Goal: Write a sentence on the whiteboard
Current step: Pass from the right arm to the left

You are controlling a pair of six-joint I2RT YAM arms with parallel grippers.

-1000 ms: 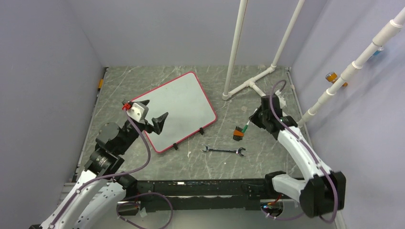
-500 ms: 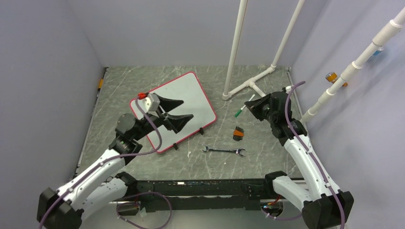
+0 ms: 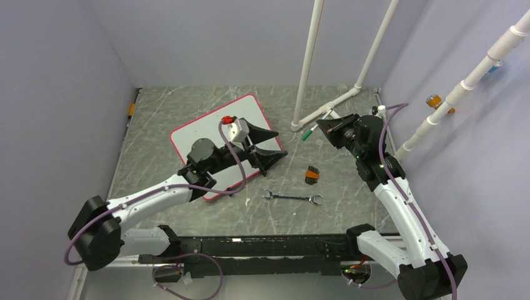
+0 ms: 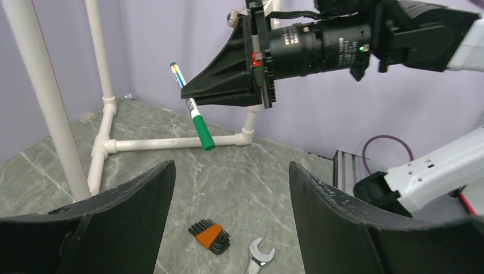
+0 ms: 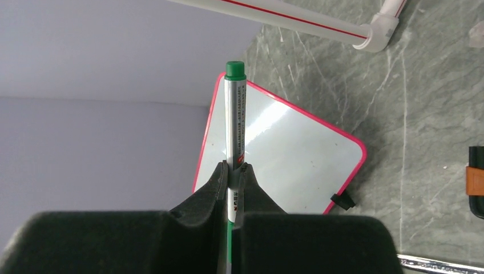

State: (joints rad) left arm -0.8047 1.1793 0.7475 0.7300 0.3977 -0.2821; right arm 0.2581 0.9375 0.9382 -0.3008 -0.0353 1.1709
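Note:
The whiteboard (image 3: 209, 125), white with a red frame, lies on the table at the back left. It also shows in the right wrist view (image 5: 291, 154). Its surface is blank; no green lettering shows. My right gripper (image 3: 322, 124) is shut on a green marker (image 3: 308, 132) and holds it in the air right of the board. In the right wrist view the marker (image 5: 234, 108) sticks out past my shut gripper (image 5: 234, 168). My left gripper (image 3: 273, 145) is open and empty, above the board's right corner. In its own view (image 4: 231, 171) it faces the marker (image 4: 194, 117).
An orange-and-black hex key set (image 3: 311, 174) and a steel wrench (image 3: 292, 197) lie on the table between the arms. White PVC pipes (image 3: 325, 107) stand at the back right and rest on the table. Purple walls close in the sides.
My left arm has swung right across the whiteboard, its open gripper now past the board's right corner. My right gripper has lifted the marker and moved it back and left.

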